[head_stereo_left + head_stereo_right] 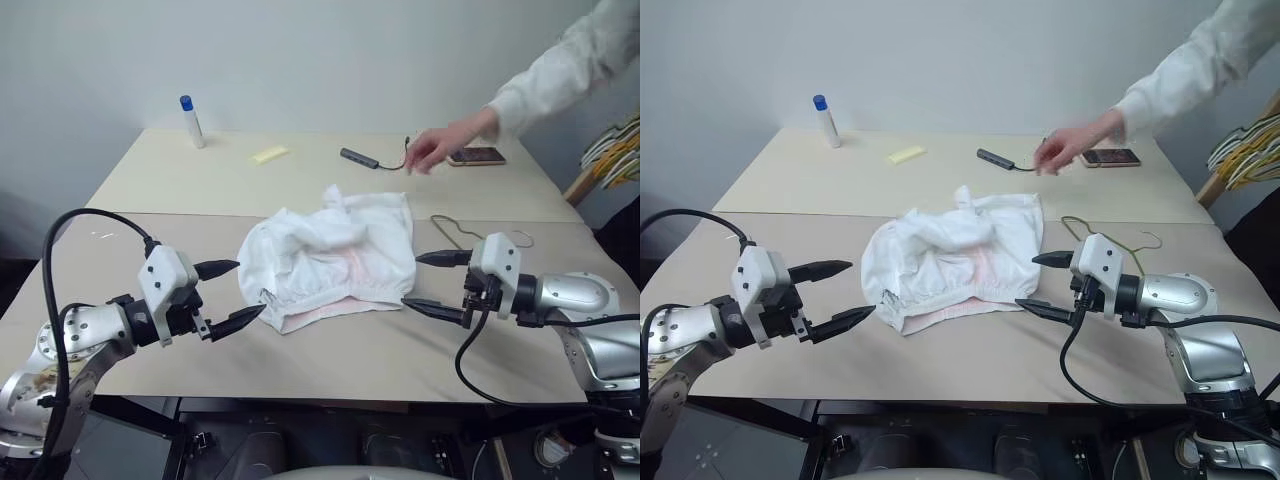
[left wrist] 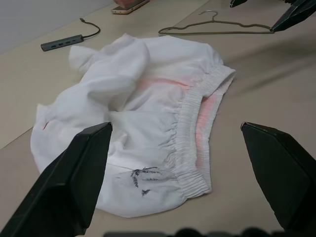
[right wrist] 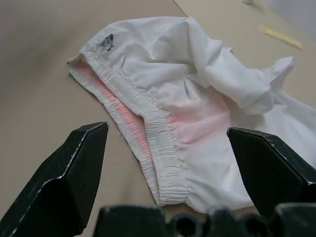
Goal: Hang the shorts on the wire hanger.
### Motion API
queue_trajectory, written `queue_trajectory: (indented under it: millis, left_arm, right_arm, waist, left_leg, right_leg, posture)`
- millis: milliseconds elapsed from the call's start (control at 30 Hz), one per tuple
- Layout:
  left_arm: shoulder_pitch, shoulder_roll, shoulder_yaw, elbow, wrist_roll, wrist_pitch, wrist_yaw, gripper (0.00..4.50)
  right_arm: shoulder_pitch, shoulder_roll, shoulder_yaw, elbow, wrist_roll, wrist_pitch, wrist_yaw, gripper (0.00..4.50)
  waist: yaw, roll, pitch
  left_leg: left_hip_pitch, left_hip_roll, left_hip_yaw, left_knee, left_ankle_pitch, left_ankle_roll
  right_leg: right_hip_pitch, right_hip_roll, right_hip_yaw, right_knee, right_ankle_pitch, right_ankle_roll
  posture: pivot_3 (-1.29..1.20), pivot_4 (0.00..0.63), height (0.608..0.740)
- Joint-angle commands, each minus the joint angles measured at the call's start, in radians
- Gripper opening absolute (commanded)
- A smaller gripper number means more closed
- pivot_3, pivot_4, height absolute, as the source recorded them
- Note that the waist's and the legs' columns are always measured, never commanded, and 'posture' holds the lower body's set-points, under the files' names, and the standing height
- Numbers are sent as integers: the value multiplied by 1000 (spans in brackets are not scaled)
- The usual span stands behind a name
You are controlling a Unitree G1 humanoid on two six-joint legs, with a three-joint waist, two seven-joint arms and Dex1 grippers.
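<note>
The white shorts (image 1: 330, 255) lie crumpled in the middle of the table, with the gathered waistband (image 3: 148, 123) and its pink inside toward the near edge. Small dark marks (image 2: 140, 177) sit near the left end of the waistband. The thin wire hanger (image 1: 452, 229) lies flat on the table just right of the shorts, behind my right gripper. My left gripper (image 1: 251, 288) is open at the shorts' left edge, well above the table and holding nothing. My right gripper (image 1: 410, 280) is open at the right end of the waistband, also with nothing in it.
A person's hand (image 1: 435, 150) reaches over the far table near a phone (image 1: 476, 156) and a grey cable hub (image 1: 358, 157). A blue-capped tube (image 1: 192, 122) and a yellow strip (image 1: 270, 154) lie further left. A bunch of yellow hangers (image 1: 618, 150) hangs at the far right.
</note>
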Motion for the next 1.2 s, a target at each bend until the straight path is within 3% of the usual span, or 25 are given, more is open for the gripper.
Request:
queue_trajectory:
  millis: [33,467,600,800,900,1000,1200]
  left_arm:
    - [-6,15,37,-18,-17,-14,-12,4500]
    - [-17,24,37,-16,-10,-27,-29,4500]
    - [-10,17,39,-20,-15,-28,-29,4500]
    - [9,22,42,-17,-14,-36,-43,4500]
    - [-1,24,38,-15,-14,-34,-41,4500]
    - [-5,23,41,-19,-18,-32,-39,4500]
    - [3,20,43,-16,-12,-39,-39,4500]
  right_arm:
    - [-14,-2,-14,-18,6,-20,1,4477]
    - [-14,24,48,-69,-34,-21,-25,4477]
    - [-74,33,219,-25,-236,-76,-59,4477]
    - [-191,141,412,47,-447,-66,-138,4477]
    - [-257,199,507,145,-625,-42,-243,4477]
    - [-294,218,546,228,-707,-55,-279,3865]
    - [-293,163,507,256,-705,-129,-253,1839]
  waist:
    - [0,0,0]
    - [-1,-1,1]
    - [-4,-1,1]
    - [-4,-1,3]
    - [-4,-1,4]
    - [-1,-2,5]
    - [-1,-3,5]
  left_leg:
    - [0,0,0,0,0,0]
    - [0,0,0,0,0,0]
    - [0,0,0,0,0,0]
    - [-1,3,1,0,0,0]
    - [-1,3,1,0,0,0]
    - [-1,4,1,0,0,0]
    - [-1,5,1,0,0,0]
  right_leg:
    - [0,0,0,0,0,0]
    - [0,0,0,0,0,0]
    - [-1,0,0,0,0,0]
    - [-2,2,0,0,-1,-1]
    - [-2,3,0,0,0,-2]
    - [-2,4,0,0,0,-3]
    - [-2,4,-1,0,0,-4]
  posture:
    - [109,34,740]
    - [114,29,740]
    - [98,38,740]
    - [93,45,740]
    - [97,44,740]
    - [105,46,740]
    - [106,47,740]
